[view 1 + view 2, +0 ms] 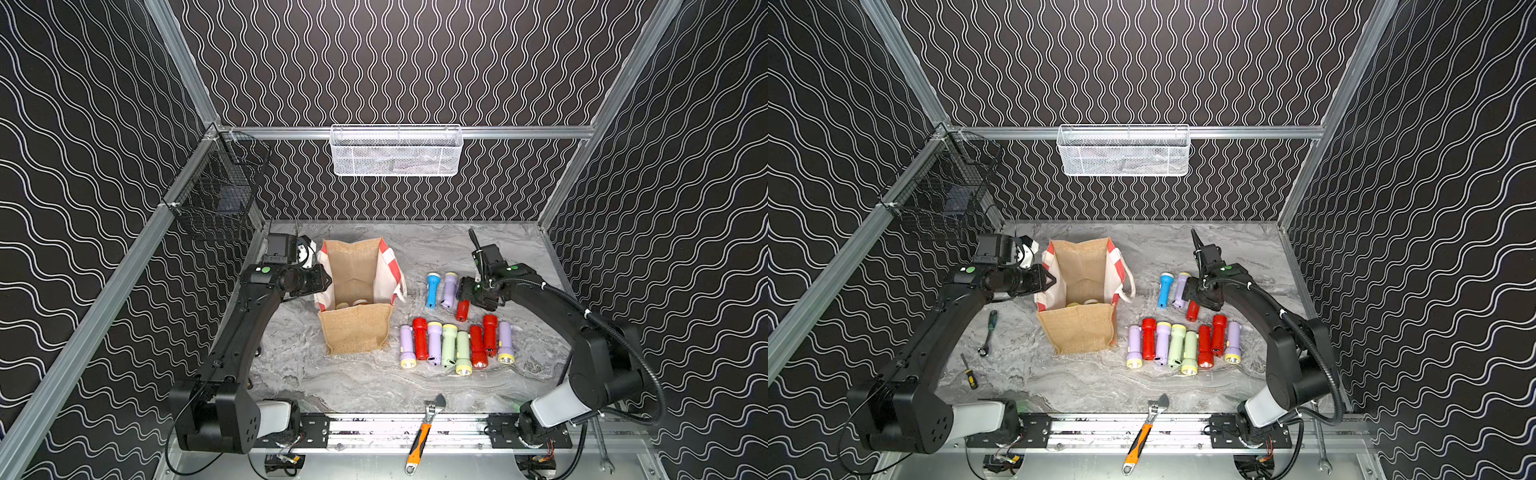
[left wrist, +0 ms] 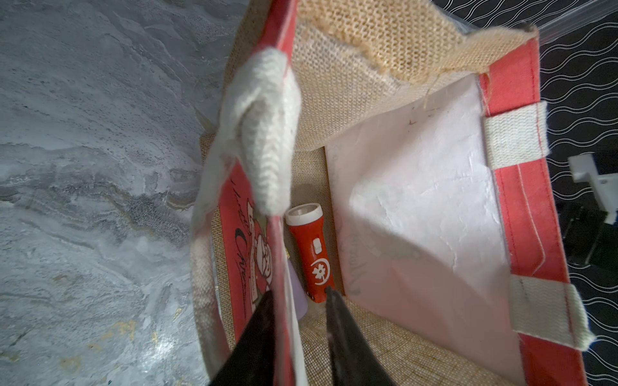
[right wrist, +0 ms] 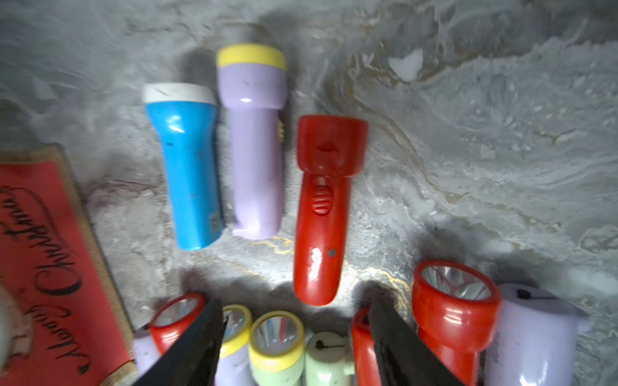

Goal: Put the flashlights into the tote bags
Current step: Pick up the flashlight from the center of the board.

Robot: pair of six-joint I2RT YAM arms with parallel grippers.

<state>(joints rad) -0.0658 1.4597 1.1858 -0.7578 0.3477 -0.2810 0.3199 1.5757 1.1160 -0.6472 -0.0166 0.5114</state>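
My left arm reaches forward with the wrist turned sideways, putting the left gripper at the rim of the bag. Its jaws are narrowly parted, one finger outside and one inside, with the bag's red printed wall running between them. Just past the inner fingertip a red flashlight lies on the bag floor, head pointing away. My right arm bends at the elbow, tipping the right gripper down over the table; its jaws are wide and hold nothing. A loose red flashlight lies straight ahead between them, tail nearest, with a lilac flashlight and a blue flashlight side by side next to it. A row of flashlights lies beneath the fingers.
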